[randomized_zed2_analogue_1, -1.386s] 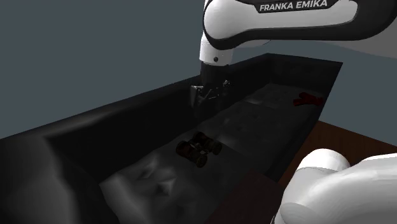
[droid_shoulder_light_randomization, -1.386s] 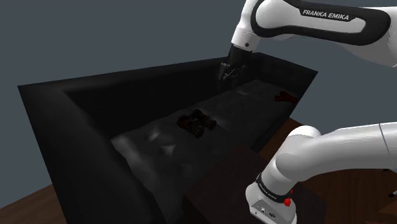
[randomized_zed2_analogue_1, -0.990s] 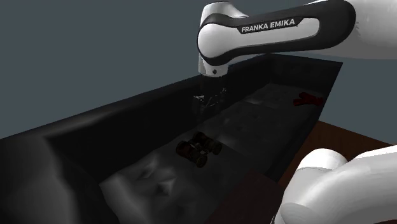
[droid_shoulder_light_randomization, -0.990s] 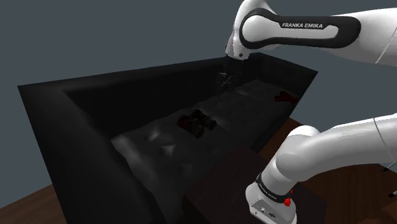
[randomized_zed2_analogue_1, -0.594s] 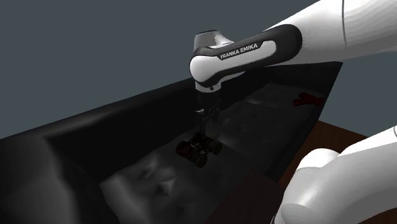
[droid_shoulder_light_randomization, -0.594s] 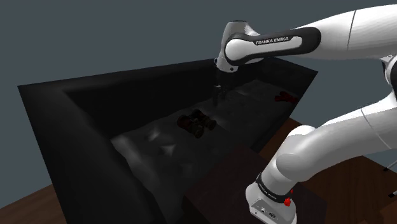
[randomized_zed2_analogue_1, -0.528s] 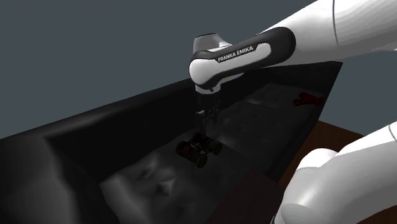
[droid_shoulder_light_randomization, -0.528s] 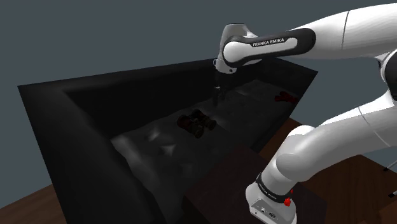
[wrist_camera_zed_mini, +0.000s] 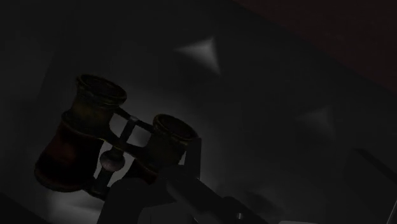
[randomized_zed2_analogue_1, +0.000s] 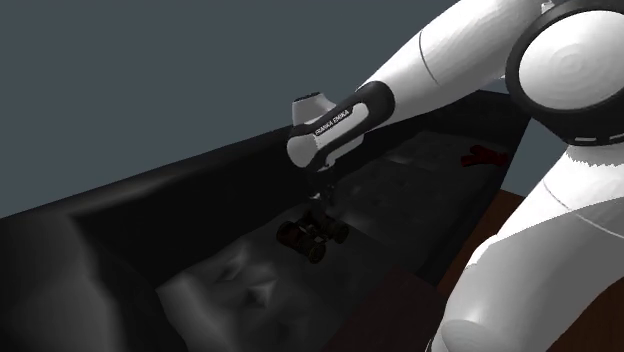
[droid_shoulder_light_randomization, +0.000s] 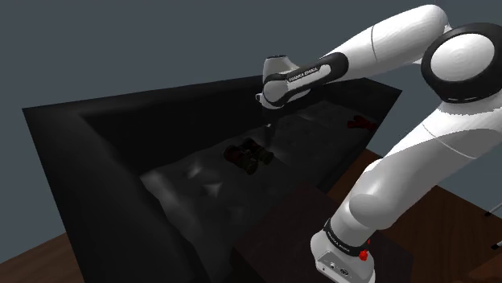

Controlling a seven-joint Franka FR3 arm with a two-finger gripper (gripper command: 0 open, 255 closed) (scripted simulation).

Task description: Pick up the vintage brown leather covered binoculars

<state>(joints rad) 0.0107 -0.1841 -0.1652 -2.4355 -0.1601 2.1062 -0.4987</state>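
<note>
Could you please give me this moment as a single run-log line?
phase: pre-grasp | gripper: low over binoculars | binoculars: lying on dark sofa seat | lifted: no

Living room — black sofa [droid_shoulder_light_randomization: 161, 108], wood floor [droid_shoulder_light_randomization: 24, 265]

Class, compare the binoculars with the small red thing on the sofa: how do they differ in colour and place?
Colour: the binoculars are dark brown, the red thing brighter red. Place: the binoculars lie mid-seat, just below the pincer; the red thing lies at the seat's far end, away from it. Both rest on the dark sofa.
</note>
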